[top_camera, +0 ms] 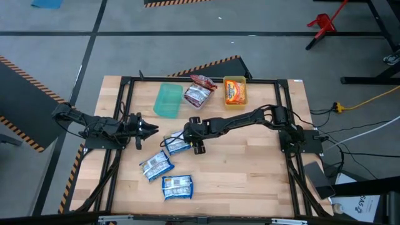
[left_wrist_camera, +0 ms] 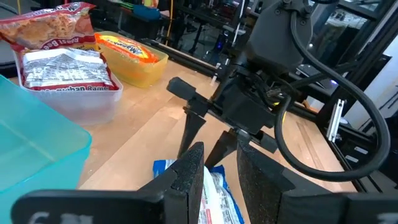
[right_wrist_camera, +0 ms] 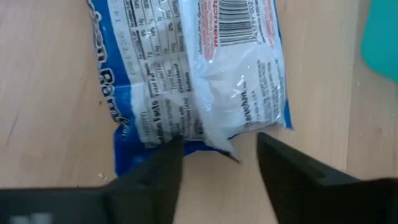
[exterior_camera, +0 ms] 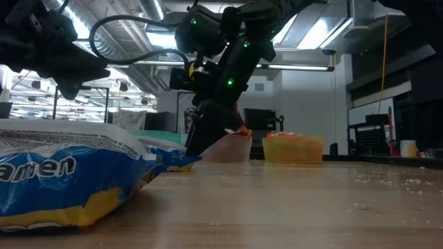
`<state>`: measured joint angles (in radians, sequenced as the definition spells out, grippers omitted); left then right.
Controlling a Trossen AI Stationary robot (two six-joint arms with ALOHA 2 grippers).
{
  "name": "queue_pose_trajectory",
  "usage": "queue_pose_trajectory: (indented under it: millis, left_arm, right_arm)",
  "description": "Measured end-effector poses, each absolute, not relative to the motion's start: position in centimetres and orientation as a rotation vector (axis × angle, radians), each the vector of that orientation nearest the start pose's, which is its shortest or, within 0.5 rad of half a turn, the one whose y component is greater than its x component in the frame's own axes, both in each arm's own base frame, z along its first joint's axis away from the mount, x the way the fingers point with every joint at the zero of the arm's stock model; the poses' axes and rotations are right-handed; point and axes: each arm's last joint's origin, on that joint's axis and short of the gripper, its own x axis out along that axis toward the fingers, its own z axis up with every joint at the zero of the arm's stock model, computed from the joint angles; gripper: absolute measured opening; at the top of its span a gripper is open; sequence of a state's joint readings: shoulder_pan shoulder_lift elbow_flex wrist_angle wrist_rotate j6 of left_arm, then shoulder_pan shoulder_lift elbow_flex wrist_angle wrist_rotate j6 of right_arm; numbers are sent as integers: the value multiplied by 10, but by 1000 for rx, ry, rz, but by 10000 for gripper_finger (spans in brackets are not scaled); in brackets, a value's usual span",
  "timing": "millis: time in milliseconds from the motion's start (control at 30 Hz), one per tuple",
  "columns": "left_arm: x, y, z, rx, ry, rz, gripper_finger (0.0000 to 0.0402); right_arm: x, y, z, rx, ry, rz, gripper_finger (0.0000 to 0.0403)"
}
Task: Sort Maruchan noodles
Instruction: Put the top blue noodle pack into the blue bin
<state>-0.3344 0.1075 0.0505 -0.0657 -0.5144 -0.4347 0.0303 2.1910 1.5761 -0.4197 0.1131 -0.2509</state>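
Maruchan noodles: three blue packets lie on the bench [top_camera: 250,169], one [top_camera: 177,144] near centre, one [top_camera: 155,166] at its 7 o'clock, one [top_camera: 177,186] at 6. Maroon packets [top_camera: 200,89] fill the clear bin [top_camera: 195,102], an orange packet [top_camera: 235,91] the yellow bin [top_camera: 235,80]; green bin [top_camera: 167,100] at their 9 o'clock. I see the right end effector [right_wrist_camera: 214,163] over the central packet's edge, fingers parted, gripping nothing. Left end effector [top_camera: 152,129] waits at 10 o'clock from that packet, empty; fingers nearly together.
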Motion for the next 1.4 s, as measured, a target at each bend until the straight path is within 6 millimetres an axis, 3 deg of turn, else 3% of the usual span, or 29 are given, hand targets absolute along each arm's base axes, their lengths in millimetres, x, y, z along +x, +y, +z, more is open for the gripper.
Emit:
queue_pose_trajectory:
  millis: [233, 300, 600, 1067, 1133, 1400]
  left_arm:
    - [97, -19, 166, -383, 71, 201, 90]
    - [97, -19, 166, -383, 71, 201, 90]
    - [97, -19, 166, -391, 71, 198, 90]
    - [98, -22, 166, -432, 135, 109, 90]
    - [98, -23, 173, -416, 195, 76, 90]
    - [108, -28, 238, -335, 404, 81, 90]
  right_arm:
    - [458, 11, 143, -316, 1031, 63, 29]
    - [458, 11, 143, -316, 1030, 63, 9]
    - [457, 11, 147, -277, 1031, 5, 2]
    - [462, 1, 197, -261, 969, -57, 0]
    - [462, -1, 201, -261, 979, -63, 0]
    - [456, -4, 234, -270, 1090, -110, 31]
